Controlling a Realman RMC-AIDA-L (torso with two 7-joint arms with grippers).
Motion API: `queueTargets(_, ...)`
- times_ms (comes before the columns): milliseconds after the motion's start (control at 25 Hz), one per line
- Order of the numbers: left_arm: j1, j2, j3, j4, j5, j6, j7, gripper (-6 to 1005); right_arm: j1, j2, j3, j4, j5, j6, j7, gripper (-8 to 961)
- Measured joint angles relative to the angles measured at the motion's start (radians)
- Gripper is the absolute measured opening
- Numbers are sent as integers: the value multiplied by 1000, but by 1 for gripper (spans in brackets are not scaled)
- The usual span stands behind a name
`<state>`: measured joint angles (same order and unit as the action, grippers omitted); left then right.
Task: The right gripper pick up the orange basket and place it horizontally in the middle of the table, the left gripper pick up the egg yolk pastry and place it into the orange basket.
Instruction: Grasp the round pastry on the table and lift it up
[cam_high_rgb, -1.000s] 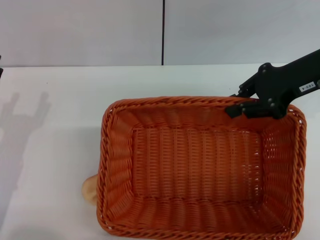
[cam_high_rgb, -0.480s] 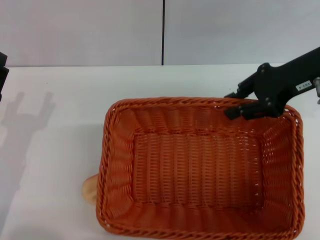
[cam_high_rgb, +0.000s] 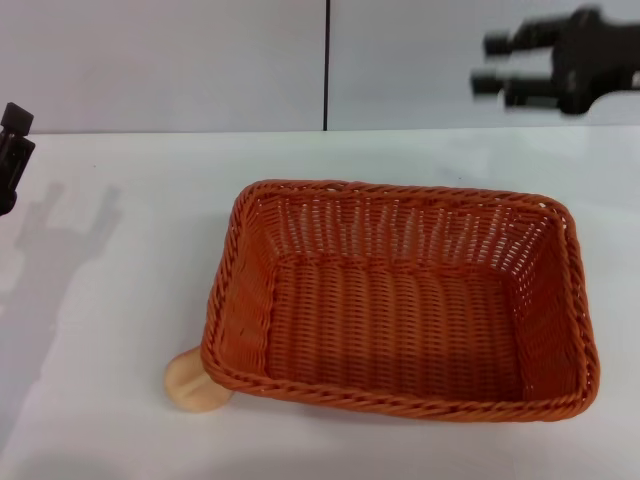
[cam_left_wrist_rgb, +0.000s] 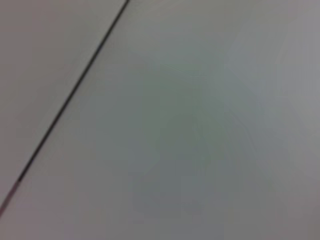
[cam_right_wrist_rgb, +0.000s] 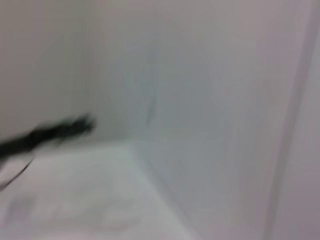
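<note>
We let go of the orange basket (cam_high_rgb: 400, 310); our right gripper (cam_high_rgb: 505, 70) (fingers apart) rose to upper right. Left gripper (cam_high_rgb: 12, 150) (fingers apart) must reach the half-hidden egg yolk pastry (cam_high_rgb: 190, 382) gently.

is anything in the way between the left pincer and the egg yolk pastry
Partly. The orange basket overhangs the egg yolk pastry at its near left corner, covering part of it. The left pincer is at the table's far left edge, with only bare tabletop between.

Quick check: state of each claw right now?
Right claw: open, empty, raised above the far right of the white table, clear of the orange woven basket.
Left claw: at the left edge, open.
</note>
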<state>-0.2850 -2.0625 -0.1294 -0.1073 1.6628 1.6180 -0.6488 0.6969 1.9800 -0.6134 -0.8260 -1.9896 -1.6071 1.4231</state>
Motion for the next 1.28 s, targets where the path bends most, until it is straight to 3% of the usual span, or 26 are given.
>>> queueTargets(40,-1,0,12,13,0,7,-10,843,0,0,0,0,0,0,0,495)
queueTargets(200,-5,1,98,101,0,79,-61,844,-151,35,75,73,307,83,-152,495)
queueTargets(280,-6,2,135,152,1,107,-94,844,-180,42,90,96,364,93,-190,495)
queueTargets(400,-3,6,287,315,1,161,-198,844,-270,56,141,206,533,102,-320,495)
queueTargets(440,-3,6,287,315,1,161,-198,844,-270,56,141,206,533,102,-320,495)
queueTargets(560,19,15,407,450,1,195,-303,843,-313,61,172,283,624,99,-369,495)
queueTargets(600,35,22,442,492,1,204,-340,843,-339,73,201,324,689,95,-401,495)
queueTargets(760,75,43,499,539,3,216,-370,844,-373,92,239,359,767,91,-432,495)
queueTargets(1000,114,87,530,555,104,228,-398,843,-396,91,321,457,889,93,-452,495)
queueTargets(1280,115,88,525,558,274,183,-401,843,-384,89,423,510,898,95,-468,494)
